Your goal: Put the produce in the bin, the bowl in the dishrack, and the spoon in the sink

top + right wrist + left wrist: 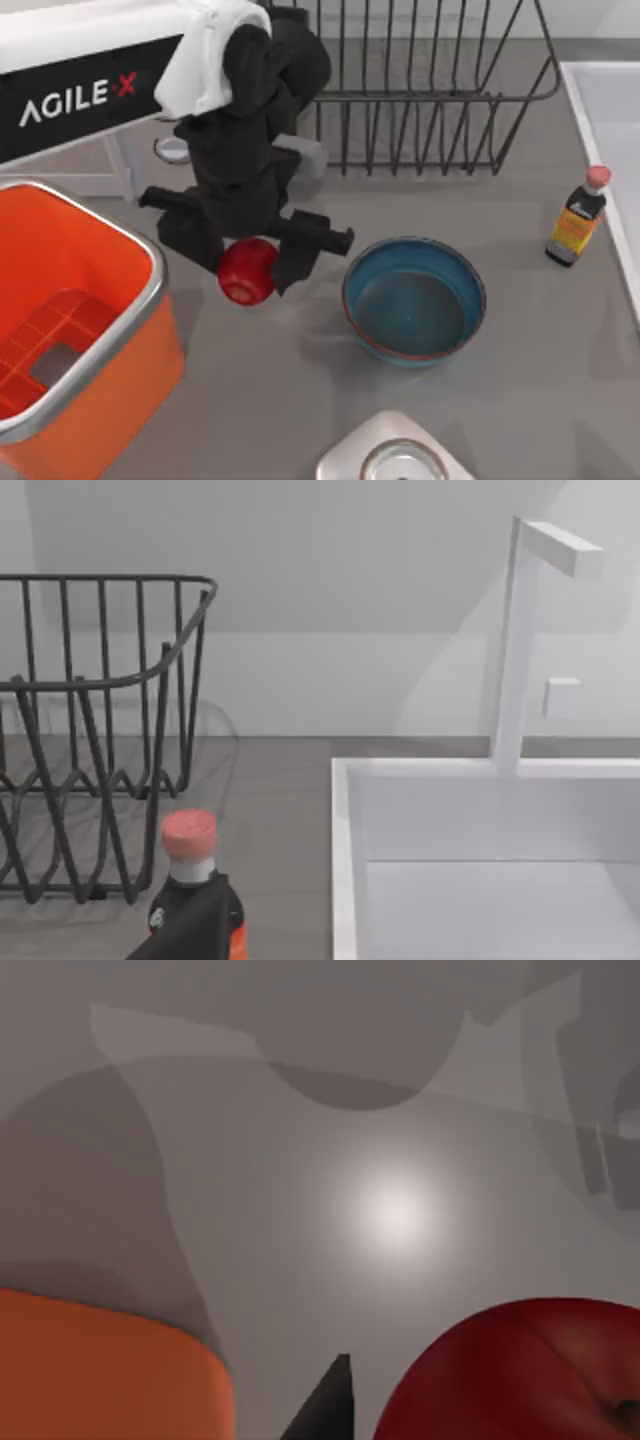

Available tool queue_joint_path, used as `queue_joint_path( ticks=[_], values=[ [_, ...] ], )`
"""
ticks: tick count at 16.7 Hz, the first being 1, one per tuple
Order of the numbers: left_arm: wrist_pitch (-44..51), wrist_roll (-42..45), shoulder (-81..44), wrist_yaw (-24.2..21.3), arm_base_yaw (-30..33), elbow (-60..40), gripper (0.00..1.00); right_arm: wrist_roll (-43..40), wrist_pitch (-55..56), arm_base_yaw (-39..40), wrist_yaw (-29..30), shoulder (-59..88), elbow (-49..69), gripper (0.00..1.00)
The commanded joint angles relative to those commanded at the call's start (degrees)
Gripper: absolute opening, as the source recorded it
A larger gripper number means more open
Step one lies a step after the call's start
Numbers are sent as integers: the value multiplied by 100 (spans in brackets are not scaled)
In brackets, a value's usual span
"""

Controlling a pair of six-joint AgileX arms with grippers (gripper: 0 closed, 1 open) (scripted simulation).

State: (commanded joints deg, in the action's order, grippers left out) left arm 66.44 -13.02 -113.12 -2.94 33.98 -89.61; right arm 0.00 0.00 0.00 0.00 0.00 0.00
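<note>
1. While the left gripper (247, 262) clamps the red produce (246, 271) between its fingers at centre-left of the top view, the orange bin (150, 300) sits just beside it at lower left.
2. Judging by this, the produce step is in hand; next calls for carrying it leftward over the bin's rim and releasing.
3. Right of centre, the blue bowl (414, 300) waits untouched.
4. Farther up, the dishrack (440, 90) stands at top centre; the sink (610, 130) lies along the right edge, a sauce bottle (578, 217) beside it.

The bin (70, 330) runs off the top view's edge (dishrack (430, 90) too).

Produce (246, 271) between bin (150, 300) and bowl (414, 300)
</note>
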Motion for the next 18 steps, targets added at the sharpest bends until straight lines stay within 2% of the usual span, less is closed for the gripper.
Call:
queue_joint_path(
  ticks=[9, 18],
  values=[
    [307, -36, 95, 66, 7, -154, 0, 0, 0, 0, 0, 0, 0, 100],
    [1170, -1146, 284, 1378, 144, 86, 0, 0, 0, 0, 0, 0, 0, 100]
  ],
)
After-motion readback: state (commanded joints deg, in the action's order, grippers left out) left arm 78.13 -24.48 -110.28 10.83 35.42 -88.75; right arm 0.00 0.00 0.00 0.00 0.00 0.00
